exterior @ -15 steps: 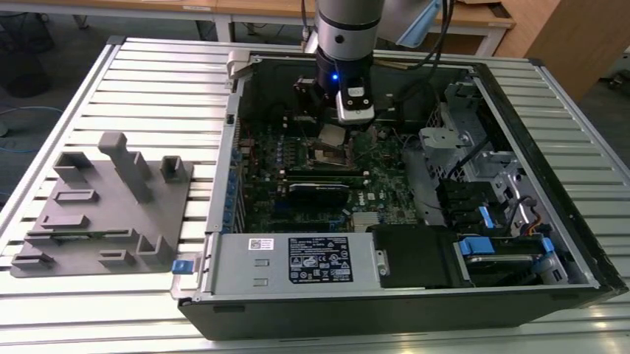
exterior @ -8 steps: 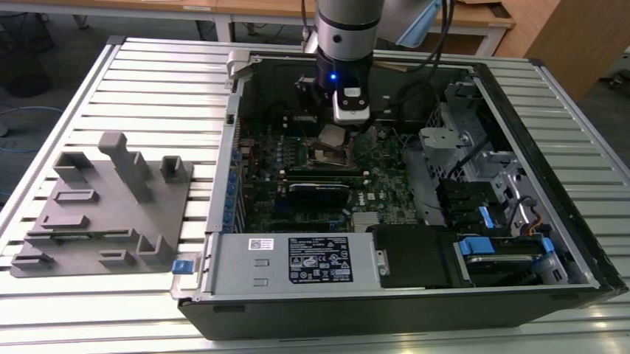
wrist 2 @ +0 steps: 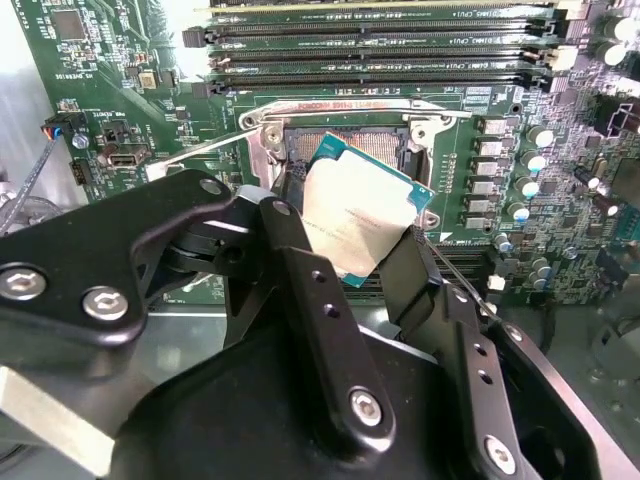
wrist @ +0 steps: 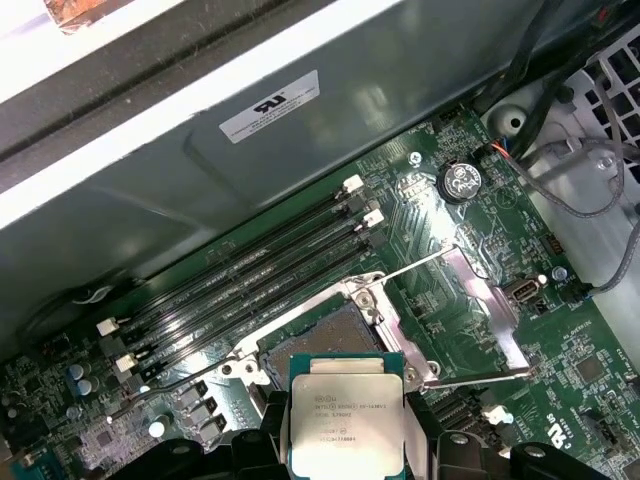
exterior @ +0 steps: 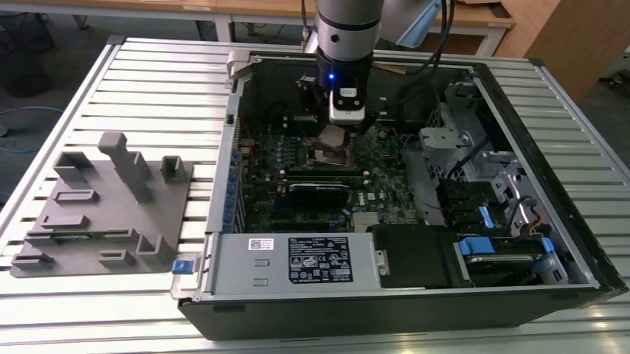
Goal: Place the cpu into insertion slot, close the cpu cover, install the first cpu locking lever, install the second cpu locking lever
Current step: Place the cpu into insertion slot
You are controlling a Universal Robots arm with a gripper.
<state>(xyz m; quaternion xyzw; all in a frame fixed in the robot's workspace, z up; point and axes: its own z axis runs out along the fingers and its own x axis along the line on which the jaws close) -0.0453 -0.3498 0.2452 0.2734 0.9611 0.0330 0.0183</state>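
My gripper (wrist 2: 350, 235) is shut on the cpu (wrist 2: 362, 212), a flat square chip with a silvery top, pinched by two opposite edges between the black fingers (wrist 2: 300, 290). The chip hangs tilted just above the insertion slot (wrist 2: 345, 147), whose square contact field lies bare. In the exterior view the gripper (exterior: 338, 135) holds the cpu (exterior: 335, 137) over the slot (exterior: 330, 155) in the middle of the green board. The first wrist view has the cpu (wrist: 345, 420) in front of the slot (wrist: 320, 335). The cpu cover (wrist: 487, 300) stands swung open beside the slot. Two thin wire levers (wrist: 410, 265) are unlatched.
The board lies deep in an open computer case (exterior: 221, 184) with tall walls. Long memory slots (wrist: 250, 270) run beside the socket. A black card (exterior: 317, 193), a power supply (exterior: 295, 262) and drive bays (exterior: 492, 221) crowd around it. A grey fixture (exterior: 103, 214) stands on the table at the exterior view's left.
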